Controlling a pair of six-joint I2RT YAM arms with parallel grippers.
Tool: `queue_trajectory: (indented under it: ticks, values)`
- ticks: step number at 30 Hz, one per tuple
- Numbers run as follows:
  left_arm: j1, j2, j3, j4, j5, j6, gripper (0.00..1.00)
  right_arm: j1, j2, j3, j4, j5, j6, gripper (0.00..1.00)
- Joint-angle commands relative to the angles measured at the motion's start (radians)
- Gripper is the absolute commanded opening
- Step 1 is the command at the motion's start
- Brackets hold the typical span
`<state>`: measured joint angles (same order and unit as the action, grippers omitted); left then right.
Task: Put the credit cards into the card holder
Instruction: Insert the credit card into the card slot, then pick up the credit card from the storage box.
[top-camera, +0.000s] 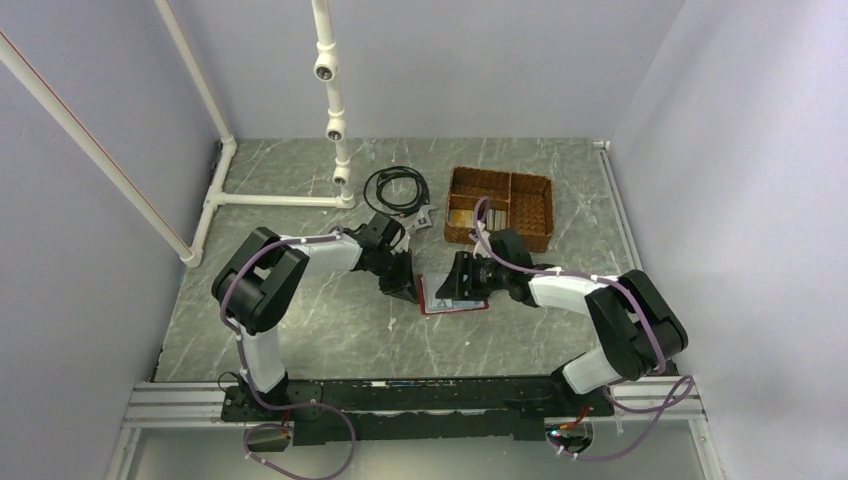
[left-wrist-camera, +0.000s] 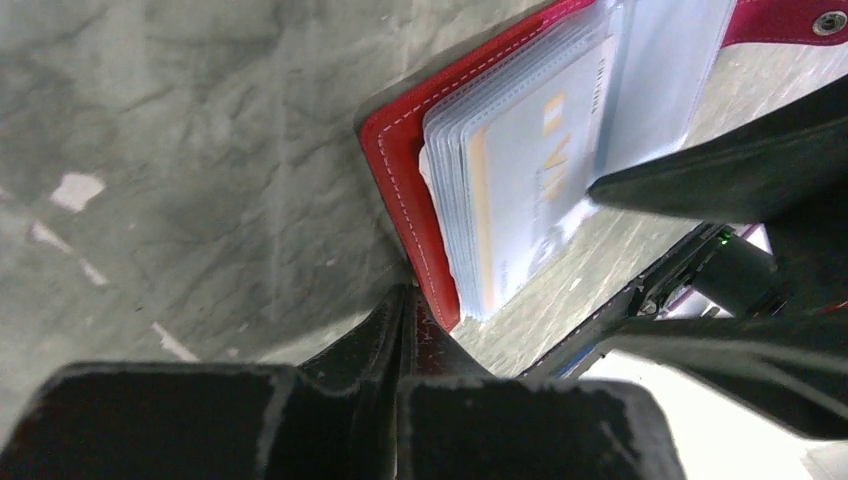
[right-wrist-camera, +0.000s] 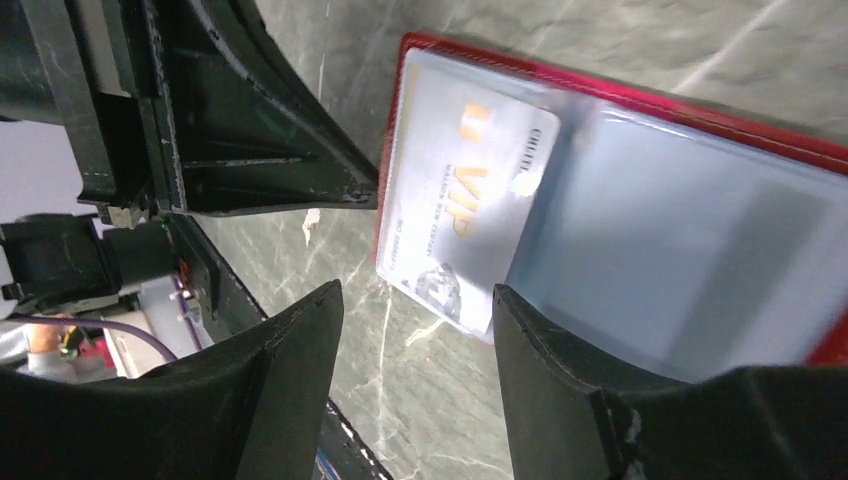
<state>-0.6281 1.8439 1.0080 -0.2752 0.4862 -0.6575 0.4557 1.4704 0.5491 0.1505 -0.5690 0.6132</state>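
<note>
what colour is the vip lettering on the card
Orange-gold lettering on the pale card; right wrist view.

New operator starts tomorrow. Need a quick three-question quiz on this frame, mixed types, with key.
1. True or false: the card holder lies folded shut.
2. The card sticking out of its clear sleeve reads: A) VIP B) GOLD C) DEBIT.
3. Fill in: the ___ pincer stands open beside that card's corner.
Key: 1 false, it lies open; 2 A; 3 right pincer.
</note>
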Motion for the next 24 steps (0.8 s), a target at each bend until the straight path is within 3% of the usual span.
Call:
queue_trajectory:
  ticks: [1, 6, 12, 16, 19, 22, 24]
  values:
    - [-0.030, 0.056, 0.022, -0.040, -0.071, 0.018, 0.05, 0.087, 0.034, 0.059, 0.035, 0.048, 0.025, 0.58]
    - [-0.034, 0.028, 0.043, -0.082, -0.114, 0.031, 0.05, 0.123, -0.011, 0.088, 0.026, 0.070, 0.037, 0.59]
    - [-0.033, 0.004, 0.043, -0.124, -0.147, 0.052, 0.10, 0.075, -0.098, 0.094, -0.141, 0.158, -0.063, 0.60]
    - [-0.031, -0.030, 0.050, -0.174, -0.160, 0.078, 0.22, 0.073, -0.165, 0.152, -0.295, 0.263, -0.127, 0.60]
    - [-0.031, -0.102, 0.057, -0.209, -0.163, 0.106, 0.38, 0.051, -0.227, 0.274, -0.447, 0.450, -0.155, 0.64]
    - [-0.030, -0.169, 0.071, -0.216, -0.125, 0.142, 0.54, 0.016, -0.185, 0.450, -0.606, 0.676, -0.176, 0.65]
    - [-0.030, -0.186, 0.104, -0.218, -0.080, 0.169, 0.65, -0.024, -0.116, 0.538, -0.653, 0.739, -0.193, 0.66]
